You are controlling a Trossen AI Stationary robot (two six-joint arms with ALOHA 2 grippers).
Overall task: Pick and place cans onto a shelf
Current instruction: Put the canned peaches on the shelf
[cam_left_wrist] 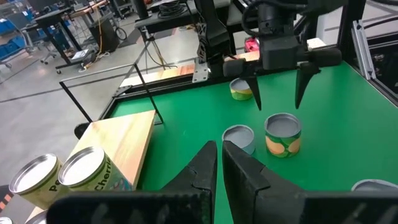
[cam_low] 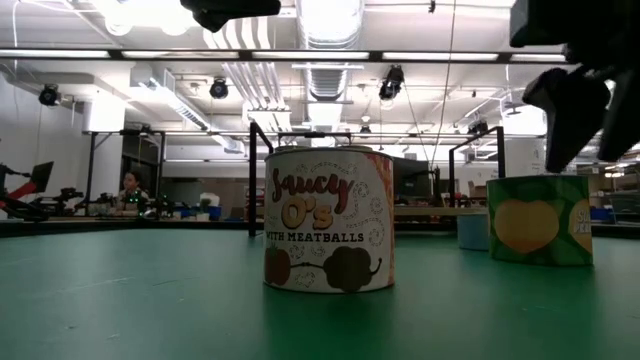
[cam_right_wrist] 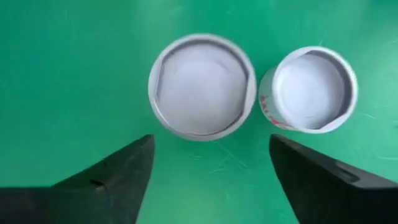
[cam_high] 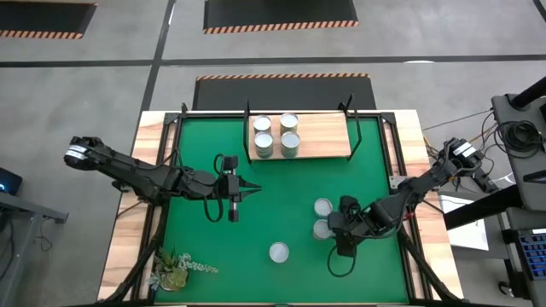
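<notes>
Four cans with silver tops stand on the light wood shelf at the table's far side; two of them show in the left wrist view. My right gripper hangs open, pointing down, over two cans standing side by side on the green mat. They show from above in the right wrist view, and the fingers touch neither. Another can stands alone nearer the front edge; in the low view it reads "Saucy O's". My left gripper is shut and empty at mid-table.
A small green plant sprig lies at the near left corner. A further green-and-yellow can stands beyond my right gripper. The shelf's black posts rise at its corners. Bare wood lies on the shelf's right half.
</notes>
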